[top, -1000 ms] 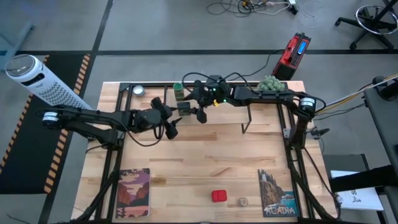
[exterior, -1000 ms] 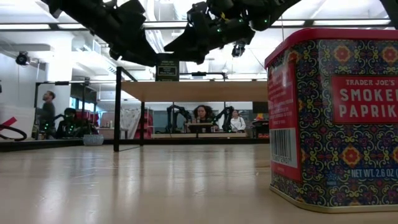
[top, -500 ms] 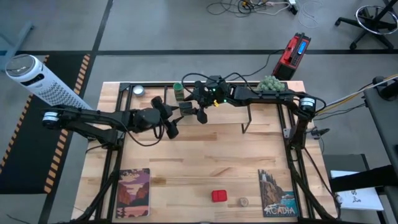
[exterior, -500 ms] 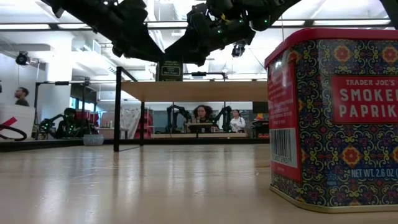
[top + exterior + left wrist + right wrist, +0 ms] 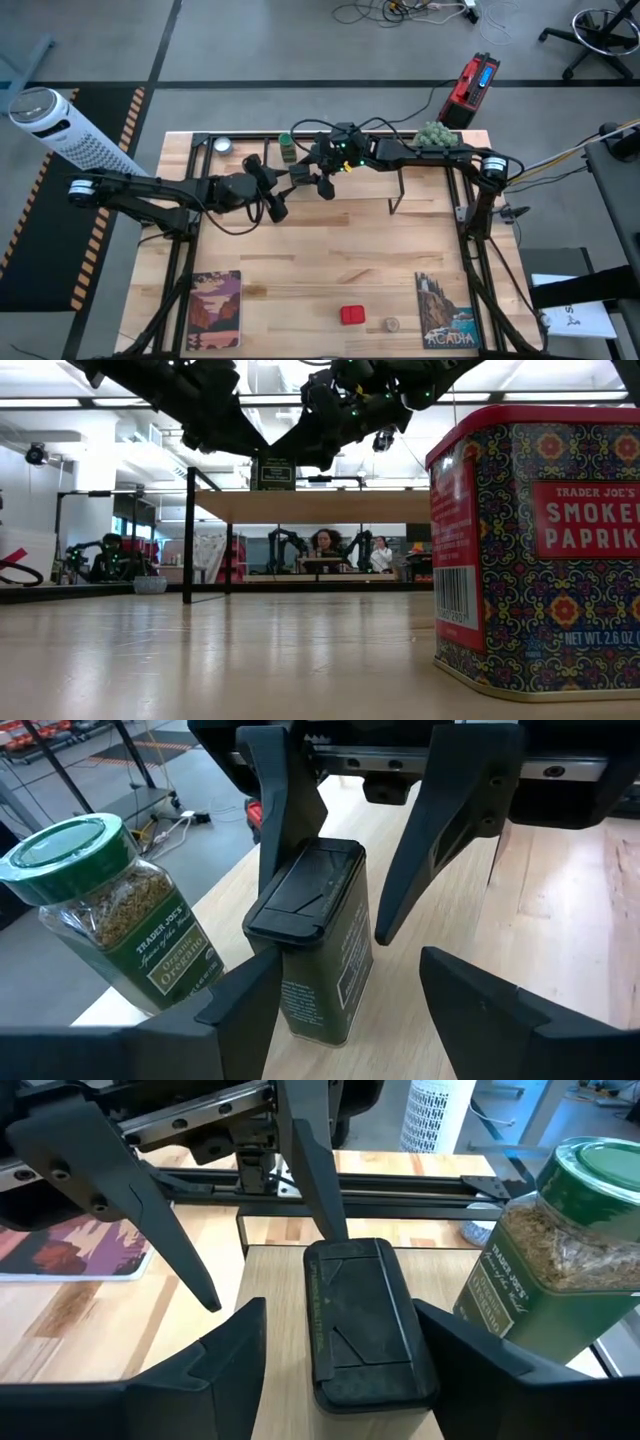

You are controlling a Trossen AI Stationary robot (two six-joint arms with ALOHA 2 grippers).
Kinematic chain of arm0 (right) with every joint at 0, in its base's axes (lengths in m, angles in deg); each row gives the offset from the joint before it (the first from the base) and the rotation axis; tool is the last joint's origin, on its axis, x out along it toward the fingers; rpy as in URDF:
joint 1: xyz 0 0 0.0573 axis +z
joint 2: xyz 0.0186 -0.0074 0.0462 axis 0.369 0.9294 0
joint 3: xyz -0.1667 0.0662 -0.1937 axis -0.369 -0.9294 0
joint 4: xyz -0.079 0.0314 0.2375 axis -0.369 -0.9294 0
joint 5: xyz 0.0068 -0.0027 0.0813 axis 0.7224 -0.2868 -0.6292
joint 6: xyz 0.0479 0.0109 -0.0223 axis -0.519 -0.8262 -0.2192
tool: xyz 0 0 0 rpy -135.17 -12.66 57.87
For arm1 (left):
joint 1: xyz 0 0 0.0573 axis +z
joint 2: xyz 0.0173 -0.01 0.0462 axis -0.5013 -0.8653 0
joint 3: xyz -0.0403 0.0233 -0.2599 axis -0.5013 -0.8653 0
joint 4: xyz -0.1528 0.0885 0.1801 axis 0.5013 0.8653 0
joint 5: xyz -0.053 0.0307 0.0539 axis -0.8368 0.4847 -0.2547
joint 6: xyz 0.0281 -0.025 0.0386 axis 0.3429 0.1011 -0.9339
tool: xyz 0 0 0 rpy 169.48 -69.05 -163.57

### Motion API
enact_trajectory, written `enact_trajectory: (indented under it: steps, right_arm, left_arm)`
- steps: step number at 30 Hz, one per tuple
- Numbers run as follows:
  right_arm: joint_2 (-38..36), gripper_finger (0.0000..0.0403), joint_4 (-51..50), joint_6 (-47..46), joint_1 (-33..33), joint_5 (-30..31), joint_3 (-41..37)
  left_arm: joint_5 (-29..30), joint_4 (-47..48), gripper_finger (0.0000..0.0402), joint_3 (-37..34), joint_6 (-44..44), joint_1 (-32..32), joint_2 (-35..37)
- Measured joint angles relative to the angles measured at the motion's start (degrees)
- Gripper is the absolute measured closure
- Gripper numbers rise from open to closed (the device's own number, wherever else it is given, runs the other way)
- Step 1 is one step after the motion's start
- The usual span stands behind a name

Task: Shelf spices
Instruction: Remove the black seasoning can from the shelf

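Observation:
The dark grey square jar (image 5: pixel 320 940) stands upright on its base on the shelf's wooden board (image 5: pixel 320 506), beside the green-capped bottle (image 5: pixel 550 1240), which also stands there. My left gripper (image 5: pixel 350 1020) comes from the table's left and is open, with one finger on each side of the jar's lower body. My right gripper (image 5: pixel 345 1370) comes from the right and is open around the jar's top (image 5: pixel 370 1320). The red square tin (image 5: pixel 351 315) and the tiny beige jar (image 5: pixel 391 324) stand at the table's near edge. My left gripper slants down from the table's left. Its finger (image 5: pixel 240 1010) on the bottle's side lies close along the jar's lower wall (image 5: pixel 285 995); whether it touches, I cannot tell. My right gripper slants down from the right. Its finger (image 5: pixel 470 1360) on the bottle's side meets the lid's edge (image 5: pixel 425 1340); the other finger stands apart.
A round silver tin (image 5: pixel 222 146) sits at the far left corner. Two picture books (image 5: pixel 215 308) (image 5: pixel 447 310) lie near the front corners, and a green tuft (image 5: pixel 435 133) sits at the far right. The black table frame (image 5: pixel 470 230) runs along the sides. People (image 5: pixel 325 545) sit in the room behind.
My left gripper has stayed nearly still around the dark grey jar. The jar has stayed upright on the shelf board.

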Motion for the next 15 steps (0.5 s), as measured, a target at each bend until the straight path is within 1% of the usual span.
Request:
enact_trajectory:
  steps: [9,15]
  right_arm:
    - [0.0,0.0203,0.2,0.11,0.09,0.02,0.0]
    - [0.0,0.0205,-0.79,0.18,0.09,0.99,0.0]
  left_arm:
    - [-0.13,0.04,0.0186,0.0,-0.01,0.0,0.01]
    - [-0.15,0.08,0.0183,0.0,-0.18,0.0,0.02]
